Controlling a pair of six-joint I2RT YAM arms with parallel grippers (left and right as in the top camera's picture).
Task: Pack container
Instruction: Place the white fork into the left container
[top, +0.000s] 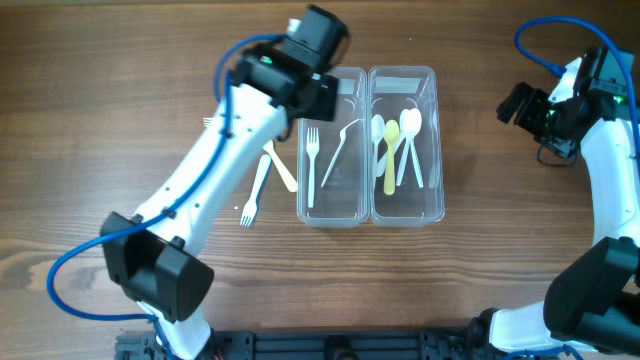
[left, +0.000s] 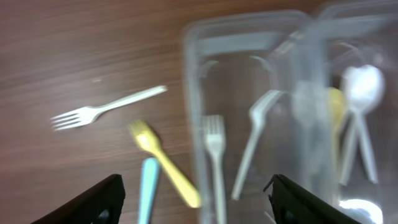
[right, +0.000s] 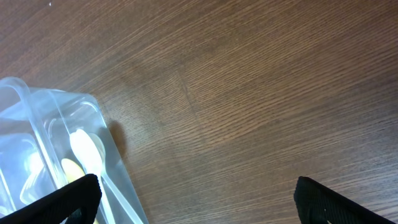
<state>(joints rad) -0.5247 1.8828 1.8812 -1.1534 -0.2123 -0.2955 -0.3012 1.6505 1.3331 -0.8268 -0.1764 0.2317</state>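
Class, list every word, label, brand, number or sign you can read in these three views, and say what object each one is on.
There is no readable text in any view.
Container holding forks: no label or brand visible.
Container holding spoons: none visible.
Loose white fork and table: none visible.
The left wrist view is blurred, so fine marks there could not be read.

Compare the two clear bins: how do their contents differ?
The left bin holds two forks; the right bin holds spoons. Everything in the left bin is white; the right bin includes one yellow spoon. Both are clear, rectangular, and sit side by side.
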